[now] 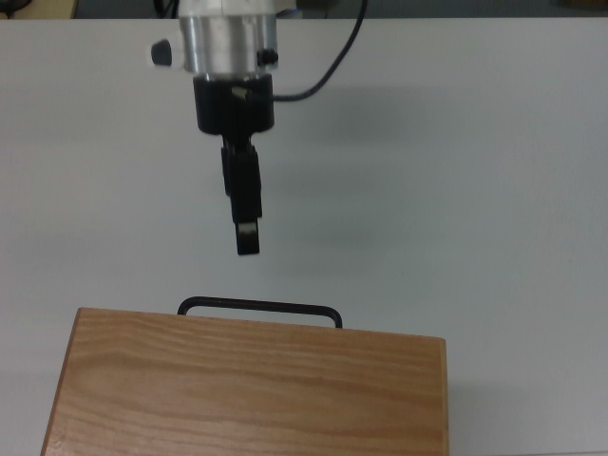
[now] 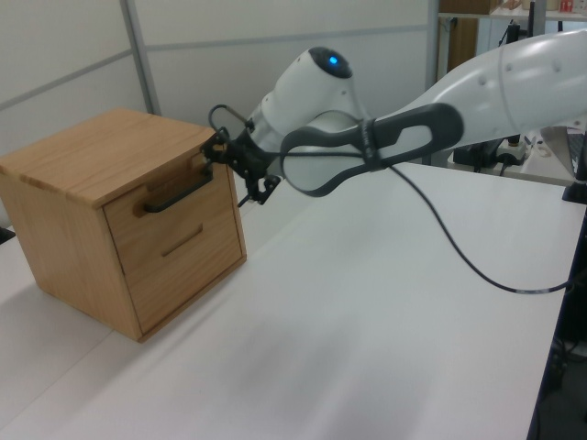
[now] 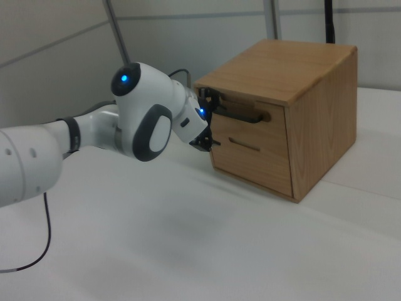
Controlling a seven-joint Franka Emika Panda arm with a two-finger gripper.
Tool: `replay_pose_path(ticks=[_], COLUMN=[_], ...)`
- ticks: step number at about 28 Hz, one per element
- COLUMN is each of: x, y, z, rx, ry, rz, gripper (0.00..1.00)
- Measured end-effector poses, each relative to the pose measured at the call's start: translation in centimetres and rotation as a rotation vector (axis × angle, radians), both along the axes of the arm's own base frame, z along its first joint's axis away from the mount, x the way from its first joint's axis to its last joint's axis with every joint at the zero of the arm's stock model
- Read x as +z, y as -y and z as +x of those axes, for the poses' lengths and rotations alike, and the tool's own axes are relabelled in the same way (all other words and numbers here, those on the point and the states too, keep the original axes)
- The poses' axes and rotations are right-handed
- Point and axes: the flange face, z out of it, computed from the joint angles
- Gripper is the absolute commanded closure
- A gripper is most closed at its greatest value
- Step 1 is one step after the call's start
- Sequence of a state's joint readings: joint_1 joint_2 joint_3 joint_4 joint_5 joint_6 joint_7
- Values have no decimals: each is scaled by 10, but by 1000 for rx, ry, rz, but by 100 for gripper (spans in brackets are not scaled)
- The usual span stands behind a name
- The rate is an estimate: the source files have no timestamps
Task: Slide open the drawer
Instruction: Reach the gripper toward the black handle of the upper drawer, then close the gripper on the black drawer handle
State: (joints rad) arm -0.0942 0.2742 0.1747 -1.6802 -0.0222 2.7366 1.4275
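end effector (image 1: 247, 237): centre of top view, above the handle (image 1: 259, 309), apart from it; open or closed: open | drawer (image 2: 174, 213): upper front of wooden cabinet (image 2: 87, 156), left of left view, closed | end effector just beside cabinet's front in right view (image 3: 207, 119) | cabinet on white tabletop (image 2: 367, 321)

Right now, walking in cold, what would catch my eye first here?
Probably the big white robot arm reaching across the white table, its black gripper hanging just short of the handle. Next, the wooden cabinet at the left view's left, with that black bar handle on its closed upper drawer.
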Motion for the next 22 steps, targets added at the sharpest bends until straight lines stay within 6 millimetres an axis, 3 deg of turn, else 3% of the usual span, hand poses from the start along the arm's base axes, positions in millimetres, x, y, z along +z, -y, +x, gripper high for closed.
replay_pose_path(ticks=[8,16,20,22], x=[-14,-19,-27,-30], y=[-3,-2,-4,-4], z=[29,41,44,45], rx=[6,9,17,20], ry=[28,52,55,52], rz=[24,25,13,6], gripper=[0,1,20,35])
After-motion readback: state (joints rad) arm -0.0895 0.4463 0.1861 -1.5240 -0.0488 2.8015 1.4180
